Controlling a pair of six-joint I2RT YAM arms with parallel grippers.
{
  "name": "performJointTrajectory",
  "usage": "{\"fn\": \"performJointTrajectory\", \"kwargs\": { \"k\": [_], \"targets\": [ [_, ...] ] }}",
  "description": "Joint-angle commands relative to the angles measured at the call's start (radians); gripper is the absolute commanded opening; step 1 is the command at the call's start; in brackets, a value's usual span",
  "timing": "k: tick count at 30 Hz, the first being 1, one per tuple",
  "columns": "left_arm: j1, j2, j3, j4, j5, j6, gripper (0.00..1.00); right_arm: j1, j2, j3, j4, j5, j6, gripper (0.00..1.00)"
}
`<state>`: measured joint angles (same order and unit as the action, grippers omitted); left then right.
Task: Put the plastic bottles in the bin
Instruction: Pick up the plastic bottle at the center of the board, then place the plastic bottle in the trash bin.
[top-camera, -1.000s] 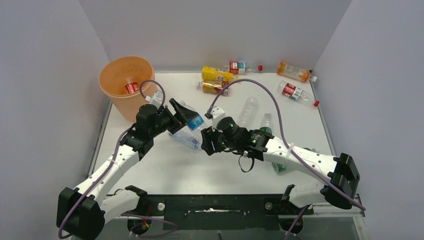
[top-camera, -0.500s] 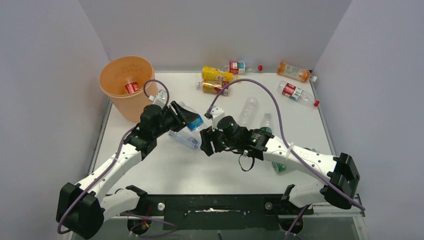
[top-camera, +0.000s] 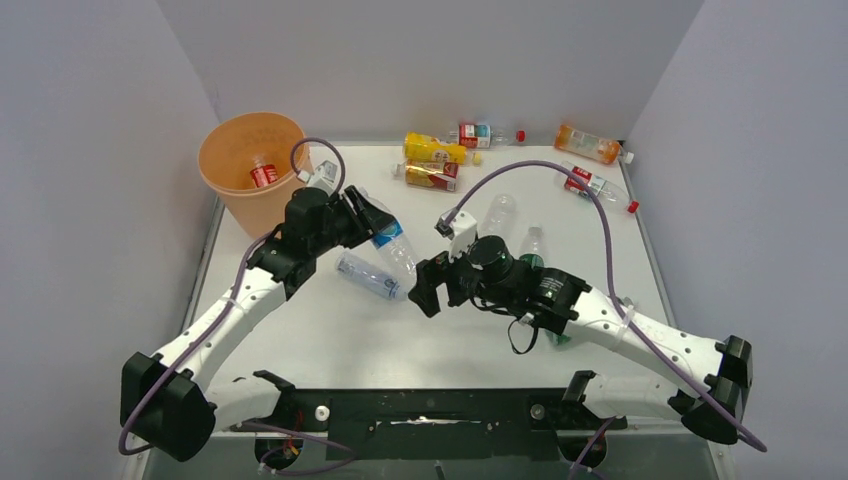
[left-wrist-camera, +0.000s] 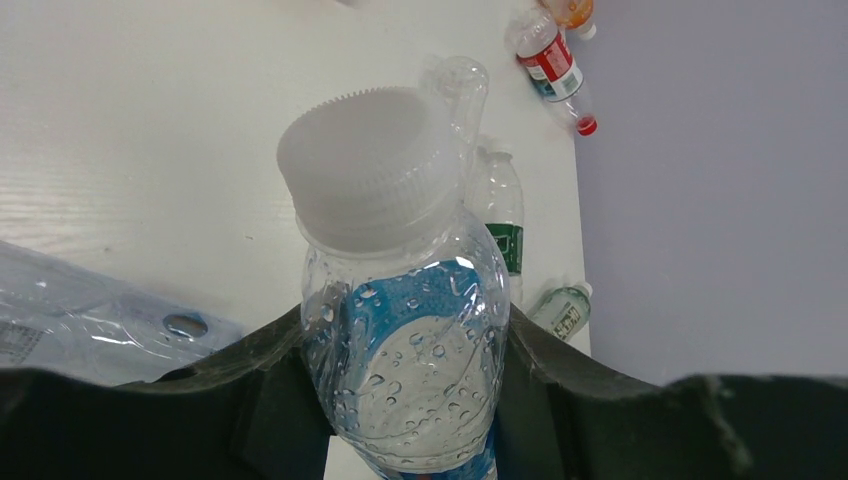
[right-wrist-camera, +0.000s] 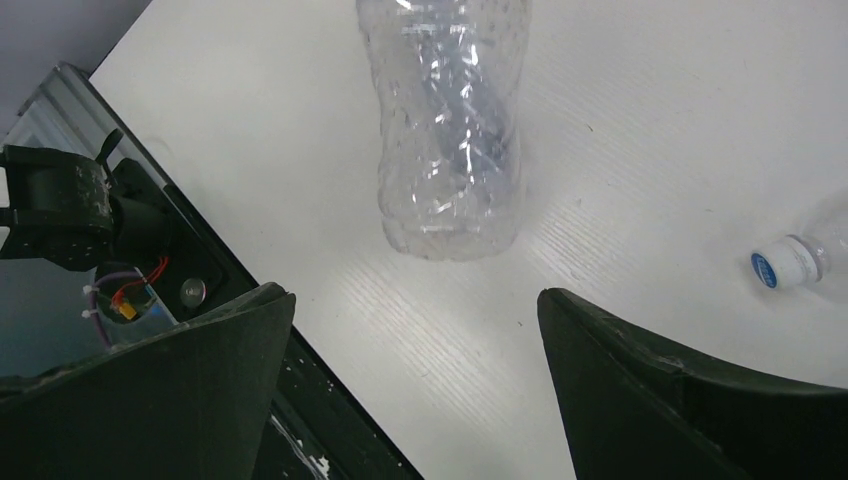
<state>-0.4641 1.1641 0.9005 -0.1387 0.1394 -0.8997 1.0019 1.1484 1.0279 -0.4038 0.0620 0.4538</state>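
- Blue-label bottle (top-camera: 392, 243): gripped at the body by the left claw (top-camera: 368, 224). White cap (left-wrist-camera: 368, 168) juts out past the fingers; droplets inside the wall. It is just right of the bin, over the table (top-camera: 330, 340).
- Left claw: clenched on the blue-label bottle, one finger on each side.
- Clear bottle (top-camera: 368, 276): lies flat on the table just beneath the held one, between the two claws. Body crumpled, base towards the right claw.
- Right claw (top-camera: 425, 288): released, jaws spread wide, nothing between them; just beside the clear bottle's base, not touching it.
- Bin (top-camera: 232, 200): upright at the far-left corner of the table. One red-label bottle (top-camera: 263, 176) lies inside.
- Other bottles, all lying on the table and well apart from the bin:
  - yellow-label bottle (top-camera: 433, 149) at the far edge
  - orange bottle (top-camera: 588, 143) in the far-right corner
  - green-label bottle (top-camera: 533, 246) beside the right arm
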Motion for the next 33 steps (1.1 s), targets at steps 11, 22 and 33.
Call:
{"fn": "performJointTrajectory", "kwargs": {
  "k": [11,22,33],
  "targets": [
    [0.3,0.095,0.355,-0.085,0.097,0.169,0.38,0.001,-0.124,-0.109,-0.027,0.052,0.058,0.98],
    [0.576,0.159,0.555,-0.076,0.207,0.181,0.38,0.002,-0.165,-0.166,-0.03,0.05,0.088,0.98],
    [0.835,0.195,0.597,-0.042,0.261,0.184,0.39,0.003,-0.201,-0.221,-0.039,0.055,0.127,0.98]
  ]
}}
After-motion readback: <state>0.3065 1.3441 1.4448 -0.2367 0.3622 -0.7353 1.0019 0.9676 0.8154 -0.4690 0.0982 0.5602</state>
